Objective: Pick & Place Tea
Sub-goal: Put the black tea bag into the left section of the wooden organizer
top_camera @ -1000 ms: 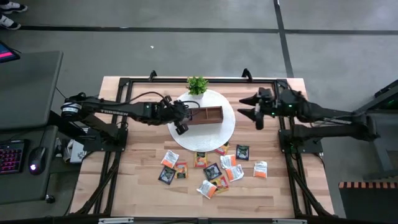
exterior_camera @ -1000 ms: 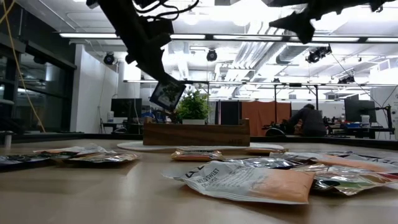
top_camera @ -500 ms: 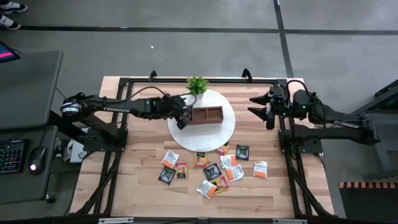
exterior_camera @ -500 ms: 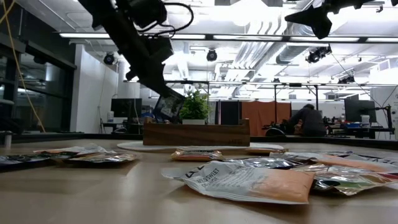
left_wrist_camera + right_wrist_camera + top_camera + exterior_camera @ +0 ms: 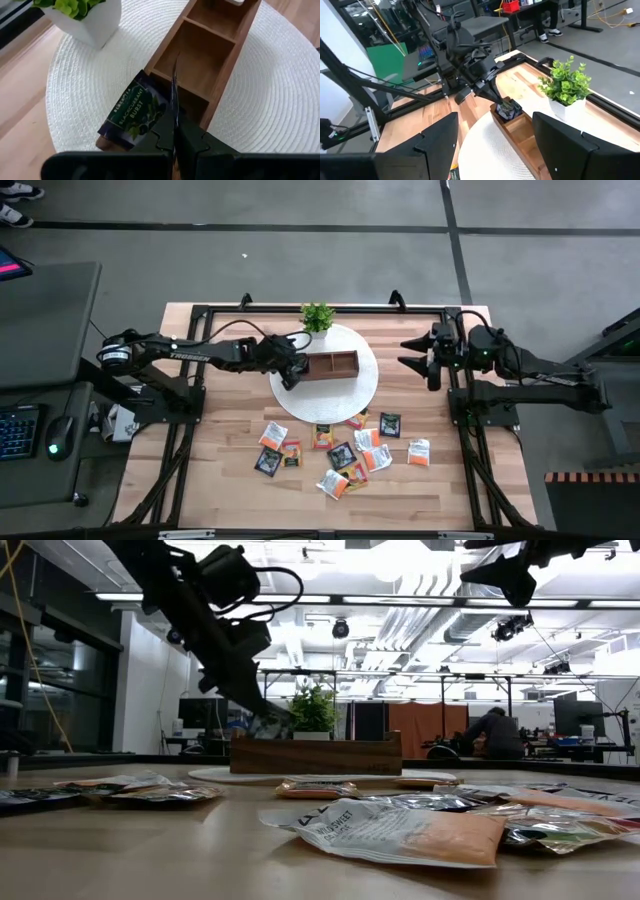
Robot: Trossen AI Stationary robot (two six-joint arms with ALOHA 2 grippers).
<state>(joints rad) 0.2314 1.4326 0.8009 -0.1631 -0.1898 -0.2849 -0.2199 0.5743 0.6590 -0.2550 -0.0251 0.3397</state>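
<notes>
Dark tea sachet [image 5: 132, 111] is pinched tight in your left gripper [image 5: 173, 131], tilted over the left end compartment of the wooden tray [image 5: 332, 366]. Let go carelessly and it could catch the wall and fall outside. Your right gripper [image 5: 422, 356] waits open, far right.

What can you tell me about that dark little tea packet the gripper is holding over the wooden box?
The tea packet is a small flat square sachet, dark purple-black and glossy, printed with green leaves and pale lettering reading Blackcurrant Burst. The left gripper is shut on one edge of it, holding it tilted with its far corner dipping into the end compartment of the wooden tray, the end nearest that arm. The tray sits on a white woven mat.
</notes>
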